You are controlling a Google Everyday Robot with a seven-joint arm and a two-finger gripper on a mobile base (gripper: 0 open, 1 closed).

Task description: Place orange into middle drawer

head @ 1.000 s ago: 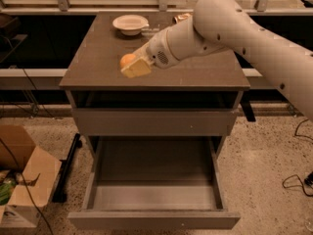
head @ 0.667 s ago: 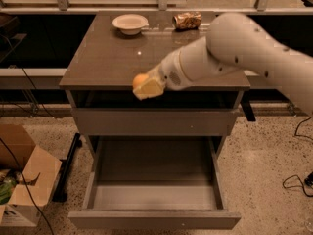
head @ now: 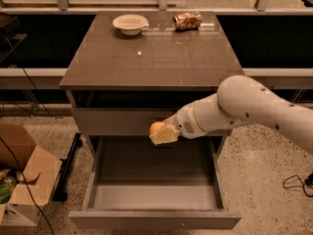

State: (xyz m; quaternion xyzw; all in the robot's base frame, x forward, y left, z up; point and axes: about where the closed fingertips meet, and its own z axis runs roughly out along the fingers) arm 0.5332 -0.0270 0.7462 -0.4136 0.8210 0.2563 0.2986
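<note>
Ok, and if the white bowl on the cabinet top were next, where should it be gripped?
Probably at its near rim, coming from above: the bowl sits upright and open, and its thin lip suits a pinch. The gripper is below the tabletop, above the open middle drawer, holding the orange.

The gripper (head: 165,134) clasped the orange (head: 156,127) above the rear of the open middle drawer (head: 156,196); a white bowl (head: 130,23) and a snack bag (head: 187,20) sat on the tabletop (head: 151,58) above and behind that drawer
</note>
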